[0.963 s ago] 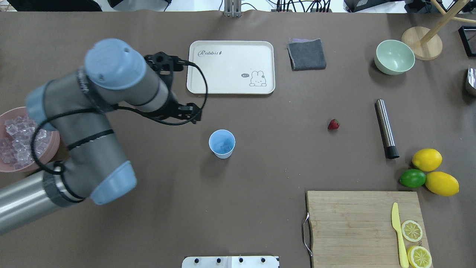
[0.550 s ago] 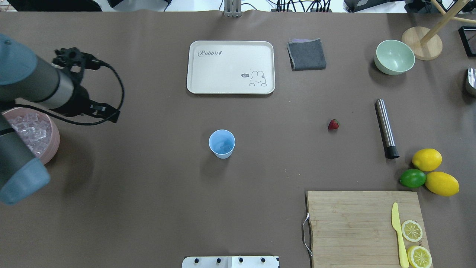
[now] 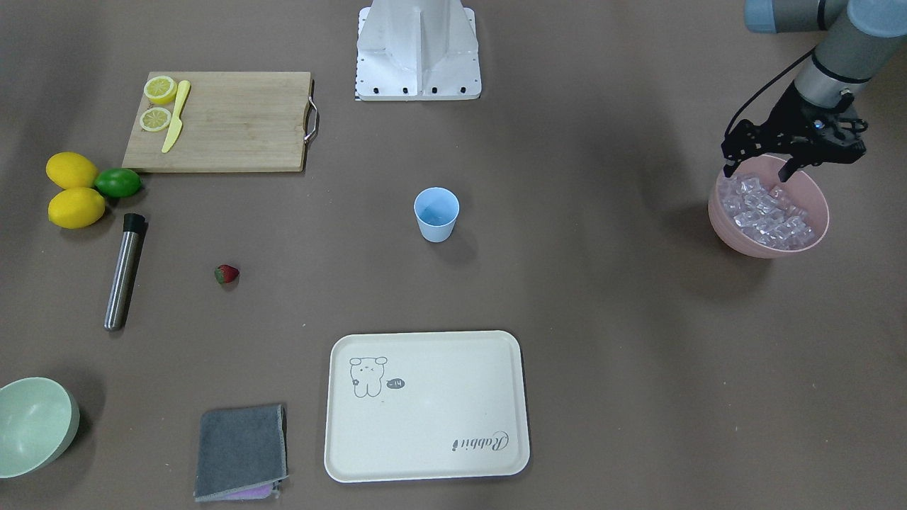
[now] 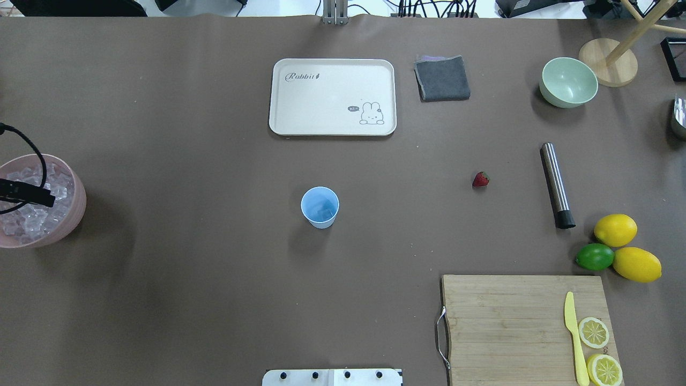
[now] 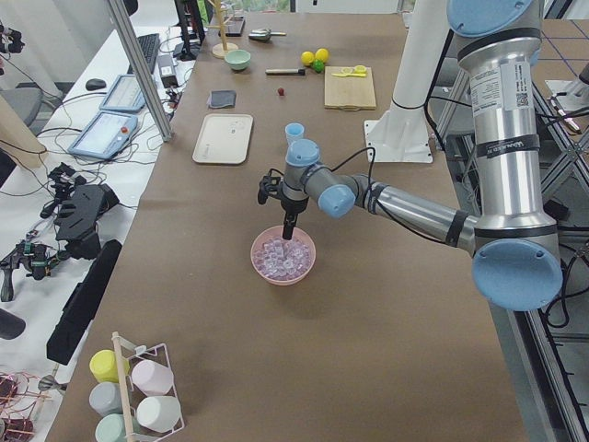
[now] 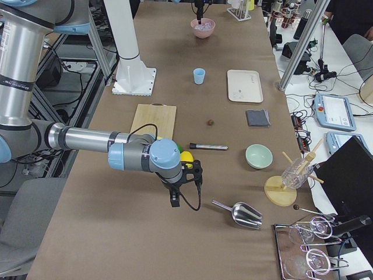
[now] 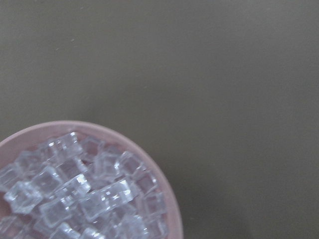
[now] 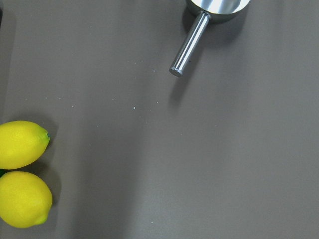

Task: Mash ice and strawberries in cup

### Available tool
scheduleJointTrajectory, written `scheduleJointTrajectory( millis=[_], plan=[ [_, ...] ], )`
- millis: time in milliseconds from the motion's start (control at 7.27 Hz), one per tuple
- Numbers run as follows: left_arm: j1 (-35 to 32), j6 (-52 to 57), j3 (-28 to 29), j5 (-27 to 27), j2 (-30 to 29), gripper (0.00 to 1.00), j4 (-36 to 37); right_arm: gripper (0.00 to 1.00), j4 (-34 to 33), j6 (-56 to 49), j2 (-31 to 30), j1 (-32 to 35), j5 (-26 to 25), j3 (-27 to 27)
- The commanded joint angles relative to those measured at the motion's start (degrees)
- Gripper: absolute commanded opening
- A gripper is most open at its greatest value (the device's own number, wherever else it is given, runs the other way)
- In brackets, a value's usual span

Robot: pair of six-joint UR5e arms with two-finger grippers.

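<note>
A pink bowl (image 3: 752, 244) stands at the left end of the bench, heaped nearly to its rim with ice (image 3: 765, 212) (clear, glassy cubes, all much alike). The left arm (image 3: 840, 53) hangs over the bowl's rim on the robot's side. The left jaws are spread wide, their tips well above the cubes, with nothing between them. The cup (image 3: 436, 228), pale blue and tapered, stands upright near the middle of the bench, well apart from the bowl. Something faint and glassy shows at its bottom, too small to be sure of. The strawberry (image 4: 481, 179) lies on the bare bench towards the right end, between the cup and a steel rod (image 4: 556, 185). It is small and red, with a bit of green at one end. A green bowl (image 4: 568, 81) sits near the far right corner. The right arm (image 6: 140, 156) hangs high over the right end beside the lemons (image 6: 186, 156). Whether the right jaws are apart or closed, I cannot tell.
</note>
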Motion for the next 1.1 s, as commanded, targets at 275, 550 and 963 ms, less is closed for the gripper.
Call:
scheduleJointTrajectory(
  millis=[275,550,963],
  plan=[
    [-0.50,-3.50,5.72,0.05,1.32,0.88,-5.91,1.00,0.00,0.00,0.22,0.00,0.09,0.13],
    [0.03,-3.93,8.11,-0.04,0.17,0.88,-7.76,1.00,0.00,0.00,0.22,0.00,0.09,0.30],
    [3.19,-6.39,8.28,0.22,0.17,0.82,-8.73,1.00,0.00,0.00,0.04,0.00,0.18,0.39]
  ],
)
